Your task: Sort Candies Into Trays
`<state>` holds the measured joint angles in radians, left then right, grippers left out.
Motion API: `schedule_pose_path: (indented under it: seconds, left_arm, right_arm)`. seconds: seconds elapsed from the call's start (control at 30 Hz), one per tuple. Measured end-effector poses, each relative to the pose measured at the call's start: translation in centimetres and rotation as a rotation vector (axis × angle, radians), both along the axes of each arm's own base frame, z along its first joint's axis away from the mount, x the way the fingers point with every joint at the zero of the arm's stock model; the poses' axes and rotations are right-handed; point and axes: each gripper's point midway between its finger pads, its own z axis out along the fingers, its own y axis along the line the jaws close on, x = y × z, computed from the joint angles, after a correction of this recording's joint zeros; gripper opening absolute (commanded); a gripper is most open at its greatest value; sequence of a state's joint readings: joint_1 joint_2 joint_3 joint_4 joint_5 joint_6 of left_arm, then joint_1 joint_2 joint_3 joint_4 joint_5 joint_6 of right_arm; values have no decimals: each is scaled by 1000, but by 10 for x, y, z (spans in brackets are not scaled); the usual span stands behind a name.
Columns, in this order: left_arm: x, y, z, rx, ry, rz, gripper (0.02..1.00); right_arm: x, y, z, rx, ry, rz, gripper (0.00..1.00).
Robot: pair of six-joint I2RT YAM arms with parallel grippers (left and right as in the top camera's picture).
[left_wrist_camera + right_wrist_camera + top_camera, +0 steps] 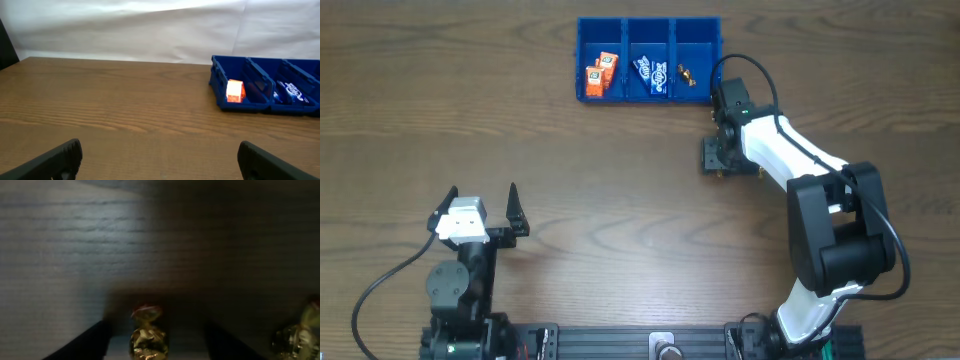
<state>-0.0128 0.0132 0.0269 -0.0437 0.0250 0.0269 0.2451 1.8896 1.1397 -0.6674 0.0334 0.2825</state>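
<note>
A blue tray with three compartments stands at the table's far middle. Orange candies lie in its left compartment, two blue candies in the middle one, a gold candy in the right one. My right gripper is down at the table just in front of the tray's right end. In its wrist view the right gripper is open, and a gold-wrapped candy lies on the wood between the fingers without touching them. My left gripper stands open and empty near its base.
A second gold candy lies on the table close beside the right gripper. The left wrist view shows the left gripper wide open, bare wood ahead, and the tray with an orange candy far off.
</note>
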Motion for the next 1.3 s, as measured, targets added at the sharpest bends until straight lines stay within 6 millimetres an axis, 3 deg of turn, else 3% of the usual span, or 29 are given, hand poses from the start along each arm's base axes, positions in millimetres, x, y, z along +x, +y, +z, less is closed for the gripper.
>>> schedule_pose_path:
  seconds: [0.1,0.27,0.5,0.57,0.67,0.77,0.8,0.87,0.9,0.97,1.03,1.1,1.23,1.27,1.3]
  left_arm:
    - [0,0,0,0,0,0,996]
    - [0,0,0,0,0,0,998]
    - [0,0,0,0,0,0,998]
    - [0,0,0,0,0,0,996]
    - [0,0,0,0,0,0,996]
    - [0,0,0,0,0,0,998]
    - [0,0,0,0,0,0,998]
    - [0,0,0,0,0,0,998]
    - [0,0,0,0,0,0,996]
    - [0,0,0,0,0,0,998]
    - [0,0,0,0,0,0,998]
    - [0,0,0,0,0,0,998]
    - [0,0,0,0,0,0,998]
    - [0,0,0,0,0,0,998]
    - [0,0,0,0,0,0,998]
  right_arm:
    - [0,0,0,1,0,-2,354]
    - [-2,0,0,0,7,-5,233]
    - [-2,1,3,14,5,-19,187]
    - [2,6,28,44,-56,-17,185]
    - [23,19,115,96,-243,6,183]
    - [84,34,231,140,-501,7,187]
    - [95,34,251,137,-530,3,189]
    - [133,41,270,131,-581,1,191]
    - [147,44,262,119,-568,4,191]
    - [172,49,224,92,-511,11,191]
    - [182,51,168,62,-410,13,218]
    - [185,50,131,43,-346,11,218]
    - [192,48,128,45,-361,8,248]
    - [194,49,129,47,-369,7,310]
    - [196,49,130,49,-381,9,514]
